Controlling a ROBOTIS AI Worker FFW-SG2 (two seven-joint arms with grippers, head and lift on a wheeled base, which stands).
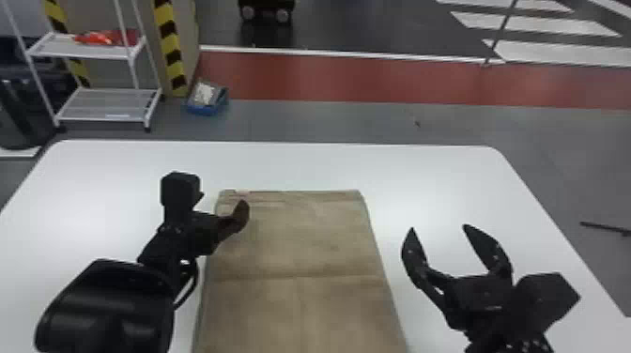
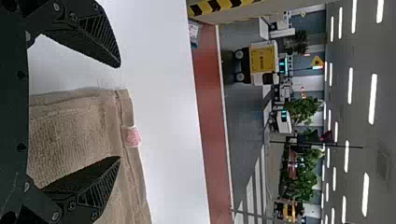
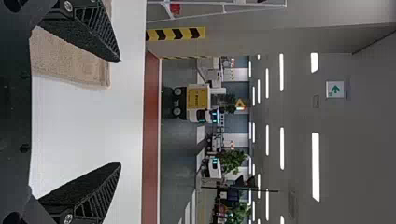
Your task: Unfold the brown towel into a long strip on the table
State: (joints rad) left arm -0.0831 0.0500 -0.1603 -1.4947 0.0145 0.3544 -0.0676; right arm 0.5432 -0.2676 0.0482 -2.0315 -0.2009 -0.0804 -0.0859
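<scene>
Towel: one, brown, flat on one table, central, with a fold line running across it. One pink-and-white tag at its far edge, toward the left corner. Near end of towel cut off by head view's bottom edge. Two grippers. Left gripper: over towel's far left part, two fingers spread, nothing held; one finger over cloth, other beyond its left side. That second finger is mostly hidden in head view. Right gripper: right of towel, above table, two fingers wide apart, empty. Background: one white rack, two shelves seen, red stuff on upper one, item unclear; one blue bin on floor, contents hard to make out; two striped posts, tops cut off in head view.
</scene>
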